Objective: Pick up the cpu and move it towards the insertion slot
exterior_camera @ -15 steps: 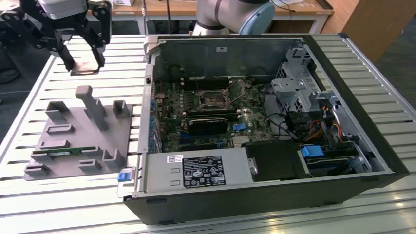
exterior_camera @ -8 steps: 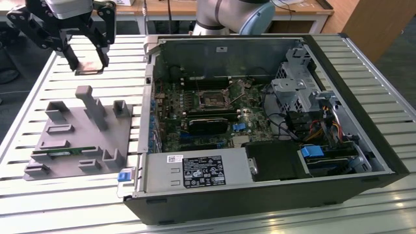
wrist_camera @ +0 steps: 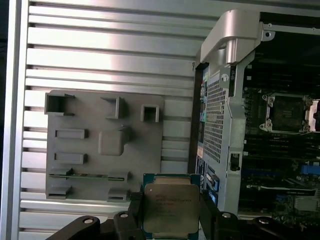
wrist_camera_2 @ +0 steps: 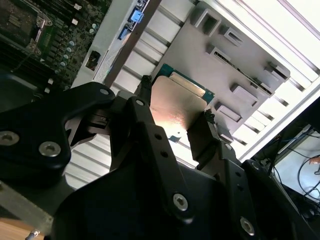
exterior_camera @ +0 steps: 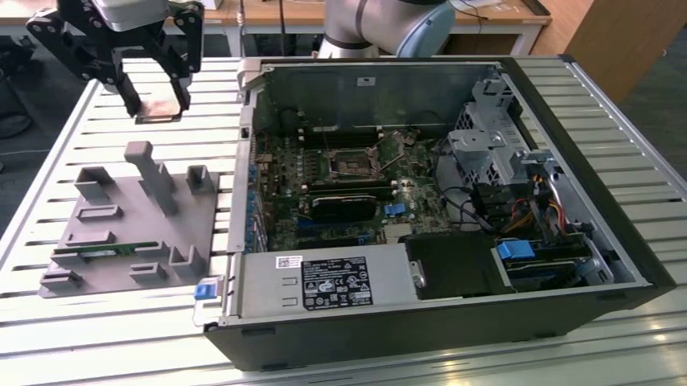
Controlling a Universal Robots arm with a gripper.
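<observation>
the gripper (wrist_camera: 171,220) is clamped on the cpu (wrist_camera: 171,207), one black finger (wrist_camera_2: 207,132) on each side of the chip, low in the first wrist view. so the pickup looks done. in the exterior view the cpu hangs at upper left, above the slatted table (exterior_camera: 96,338) and beyond the grey fixture (exterior_camera: 129,225). the insertion slot (exterior_camera: 351,161), mid-frame inside the open computer case (exterior_camera: 429,330), is well apart; the carry across is mostly left.

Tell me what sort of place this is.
Probably a robotics lab bench for computer assembly: an opened black desktop computer case lies on a ribbed aluminium table, beside a grey plastic parts fixture, with wooden desks behind.
</observation>
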